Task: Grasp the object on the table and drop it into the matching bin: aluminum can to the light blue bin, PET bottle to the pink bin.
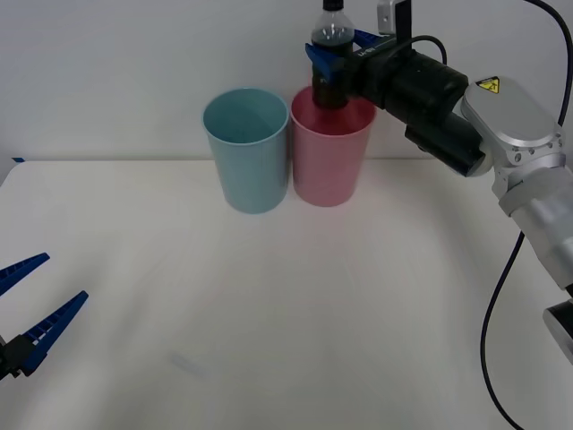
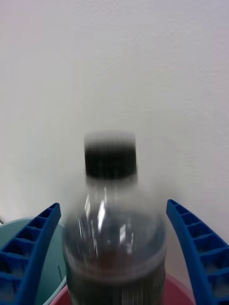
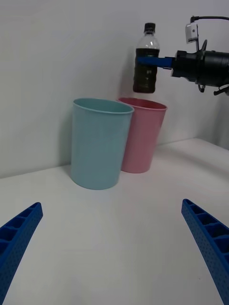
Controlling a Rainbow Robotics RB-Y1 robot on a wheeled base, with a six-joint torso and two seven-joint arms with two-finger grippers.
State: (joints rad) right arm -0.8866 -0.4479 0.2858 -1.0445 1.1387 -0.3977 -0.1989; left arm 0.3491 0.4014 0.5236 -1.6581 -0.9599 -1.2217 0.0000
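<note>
1. The left gripper (image 1: 31, 309) hovers well above the left side of the white table (image 1: 269, 313), its blue ribbed fingers (image 3: 19, 233) spread wide with nothing between them.
2. Toward the back of the table stands the light blue bin (image 1: 246, 148), upright with its mouth open.
3. Just to its right, with the two walls touching or nearly so, stands the pink bin (image 1: 332, 152), also upright.
4. The bottle (image 1: 332, 58) hangs upright in the air directly above the pink bin's mouth, its black cap on top and dark liquid inside; from the left wrist view its base (image 3: 145, 88) is a little above the pink rim, not inside.
5. The right gripper (image 1: 333, 54) reaches in from the right and is letting go of the bottle at its upper body, one blue finger (image 2: 28, 252) on each side, opening away from the plastic.
</note>
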